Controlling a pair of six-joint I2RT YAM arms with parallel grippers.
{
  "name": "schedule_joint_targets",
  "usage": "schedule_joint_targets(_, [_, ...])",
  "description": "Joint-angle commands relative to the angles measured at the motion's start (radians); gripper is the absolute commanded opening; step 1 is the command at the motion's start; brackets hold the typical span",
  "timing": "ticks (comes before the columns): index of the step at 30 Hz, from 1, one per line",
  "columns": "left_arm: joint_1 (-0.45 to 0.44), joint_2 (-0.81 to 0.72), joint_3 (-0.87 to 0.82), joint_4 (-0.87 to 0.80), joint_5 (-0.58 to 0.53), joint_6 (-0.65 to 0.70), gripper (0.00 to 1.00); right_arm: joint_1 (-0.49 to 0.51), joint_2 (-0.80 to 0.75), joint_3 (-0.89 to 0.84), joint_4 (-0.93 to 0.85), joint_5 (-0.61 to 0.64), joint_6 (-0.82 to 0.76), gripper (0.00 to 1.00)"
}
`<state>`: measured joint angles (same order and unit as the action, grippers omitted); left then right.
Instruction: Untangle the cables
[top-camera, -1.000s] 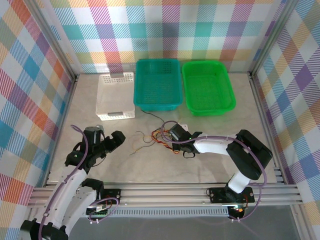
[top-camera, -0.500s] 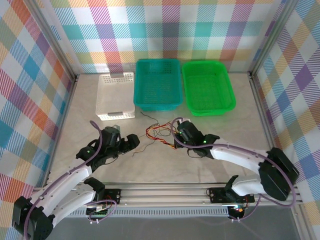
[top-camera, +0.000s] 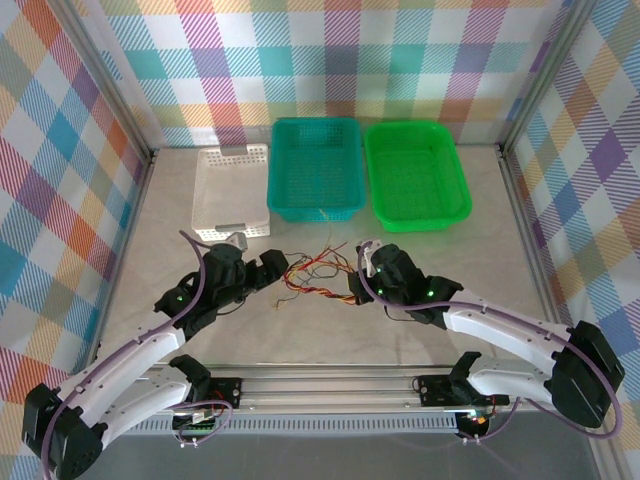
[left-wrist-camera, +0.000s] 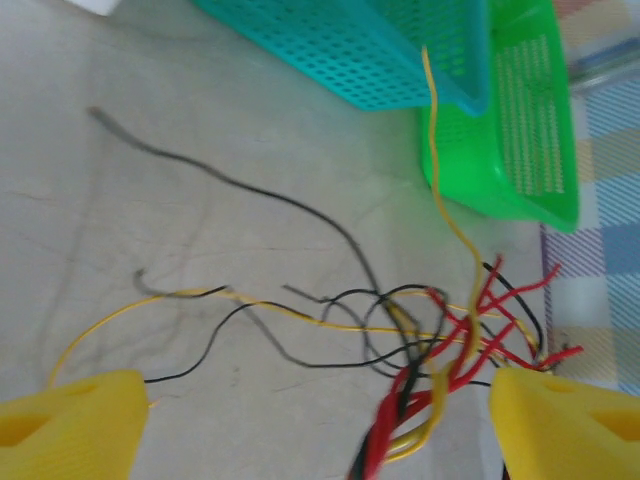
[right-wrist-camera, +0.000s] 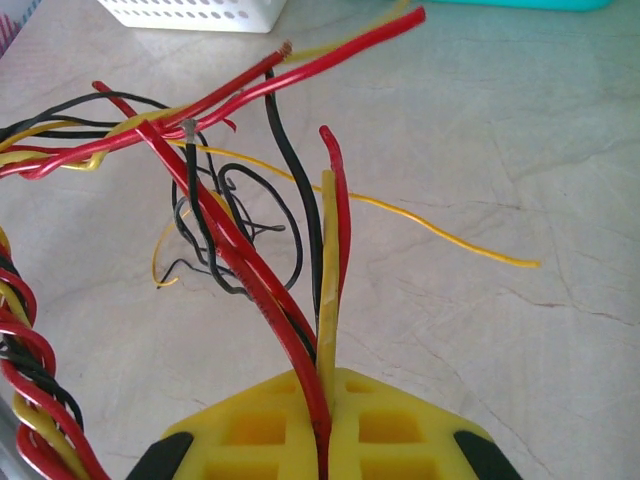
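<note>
Pale marbled table (top-camera: 180, 240), plaid walls (top-camera: 200, 70) all round. Left gripper (top-camera: 272, 268) stood wide open near the loose wire ends, gripping nothing. The cables (top-camera: 315, 280) lay mid-table, the tangle running left to right between both grippers. Right gripper (top-camera: 357, 288) was clamped on red and yellow strands. White basket (top-camera: 230, 232), teal basket (top-camera: 275, 170) and green basket (top-camera: 418, 222) lined the back.

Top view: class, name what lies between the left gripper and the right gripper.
The tangled cables stretch between the left gripper and the right gripper; the top view shows this.
</note>
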<state>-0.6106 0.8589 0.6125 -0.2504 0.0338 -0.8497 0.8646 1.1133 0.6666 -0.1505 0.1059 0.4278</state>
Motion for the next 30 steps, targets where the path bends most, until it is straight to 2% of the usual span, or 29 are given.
schedule_joint_targets(1, [-0.038, 0.023, 0.011, 0.099, 0.055, -0.002, 0.8, 0.005, -0.026, 0.0, 0.038, -0.033, -0.023, 0.0])
schedule_joint_targets(12, [-0.067, 0.01, -0.038, 0.075, 0.108, 0.098, 0.71, 0.005, -0.025, 0.042, 0.02, -0.059, -0.024, 0.0])
schedule_joint_targets(21, [-0.076, 0.124, -0.019, 0.068, 0.188, 0.171, 0.66, 0.007, -0.022, 0.07, 0.012, -0.094, -0.021, 0.0])
schedule_joint_targets(26, [-0.079, 0.126, -0.019, 0.08, 0.174, 0.176, 0.48, 0.009, -0.007, 0.071, 0.009, -0.094, -0.017, 0.0])
schedule_joint_targets(28, [-0.079, 0.12, -0.012, 0.054, 0.146, 0.182, 0.34, 0.008, -0.007, 0.07, 0.0, -0.079, -0.017, 0.0])
schedule_joint_targets(30, [-0.079, 0.106, -0.008, 0.026, 0.106, 0.181, 0.3, 0.008, -0.003, 0.068, -0.018, -0.057, -0.018, 0.0])
